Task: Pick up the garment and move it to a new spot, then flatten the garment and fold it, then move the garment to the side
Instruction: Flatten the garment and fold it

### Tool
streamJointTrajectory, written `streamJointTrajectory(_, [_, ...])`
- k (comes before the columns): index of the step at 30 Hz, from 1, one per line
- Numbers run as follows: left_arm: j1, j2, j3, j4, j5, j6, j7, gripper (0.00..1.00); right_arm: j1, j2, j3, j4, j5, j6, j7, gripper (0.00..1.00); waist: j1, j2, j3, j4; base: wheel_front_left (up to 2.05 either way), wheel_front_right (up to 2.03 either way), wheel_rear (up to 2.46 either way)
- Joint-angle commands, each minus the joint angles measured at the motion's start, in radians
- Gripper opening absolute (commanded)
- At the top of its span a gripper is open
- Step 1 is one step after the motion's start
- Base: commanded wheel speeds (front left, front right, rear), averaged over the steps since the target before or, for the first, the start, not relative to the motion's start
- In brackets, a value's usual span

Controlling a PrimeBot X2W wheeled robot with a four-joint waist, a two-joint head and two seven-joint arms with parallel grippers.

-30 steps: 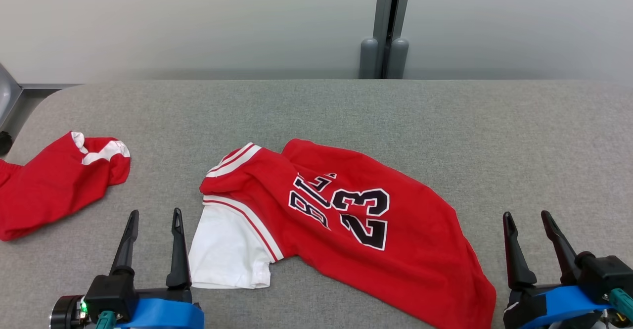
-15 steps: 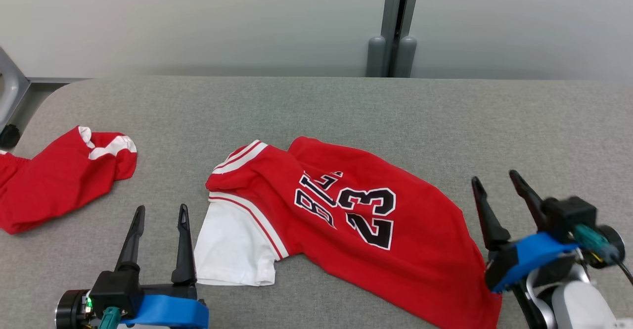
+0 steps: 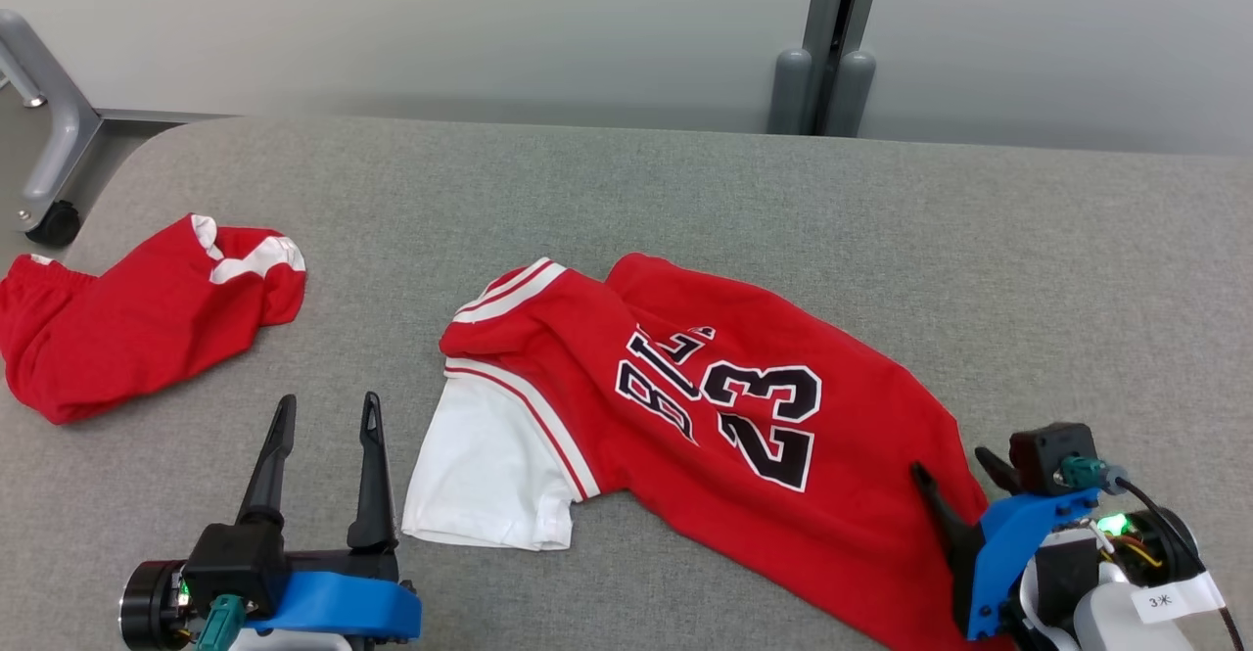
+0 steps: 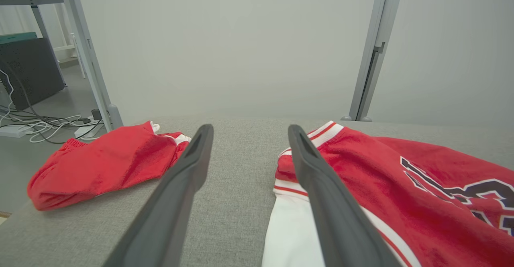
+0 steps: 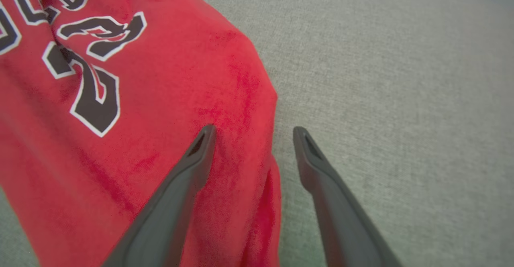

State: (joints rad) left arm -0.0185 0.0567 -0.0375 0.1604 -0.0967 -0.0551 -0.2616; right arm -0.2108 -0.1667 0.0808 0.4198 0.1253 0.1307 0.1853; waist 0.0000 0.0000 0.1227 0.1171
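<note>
**Jersey crumpled mid-table, long axis 10-to-4 o'clock**

Head view: the garment [image 3: 724,406], a red jersey, lies on the grey table [image 3: 685,181], centre and a bit toward 3 o'clock. Its long axis runs from 10 o'clock (shoulder end, red-and-white striped trim) to 4 o'clock (plain red end). A white sleeve sticks out toward 7 o'clock. A black "23" with white outline faces up, turned sideways, with partly folded letters beside it. Cloth is wrinkled, not flat, and the shoulder area is folded over.

At 7 o'clock the left gripper [image 3: 329,400] has its jaws apart with nothing between them, just beside the white sleeve. At 4 o'clock the right gripper [image 3: 950,463] has its jaws apart, straddling the jersey's edge: one finger over red cloth, the other over bare table. Contact: can't tell.

A second red garment [image 3: 147,323] with white trim is bunched at 9 o'clock, well apart from the jersey.
</note>
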Motion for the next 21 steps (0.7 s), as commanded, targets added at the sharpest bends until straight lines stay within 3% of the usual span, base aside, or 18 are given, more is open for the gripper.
streamJointTrajectory(1, [-0.010,-0.002,0.005,0.000,-0.002,-0.003,-0.005,1.00,0.012,-0.002,0.003,0.008,0.011,0.000,0.005,1.00,0.0000,0.0000,0.002,0.001,0.00,0.00,0.00])
streamJointTrajectory(7, [-0.015,-0.004,0.007,0.006,0.004,-0.003,-0.005,1.00,0.050,0.012,0.024,0.062,0.044,0.000,0.021,1.00,0.0000,0.0000,0.007,0.000,0.00,0.00,0.00])
streamJointTrajectory(8, [-0.017,-0.005,0.007,0.007,0.005,-0.003,-0.005,1.00,0.055,0.015,0.035,0.066,0.055,0.000,0.022,0.40,0.0000,0.0000,0.008,-0.001,0.00,0.00,0.00])
streamJointTrajectory(9, [-0.019,-0.005,0.008,0.008,0.005,-0.003,-0.005,1.00,0.056,0.015,0.040,0.065,0.063,0.001,0.014,0.00,0.0000,0.0000,0.008,-0.003,0.00,0.00,0.00])
streamJointTrajectory(21, [-0.048,-0.006,-0.009,0.013,0.009,-0.011,-0.005,1.00,-0.138,-0.063,-0.016,0.079,0.043,0.000,-0.081,0.00,0.0000,0.0000,0.032,-0.001,0.00,0.00,0.00])
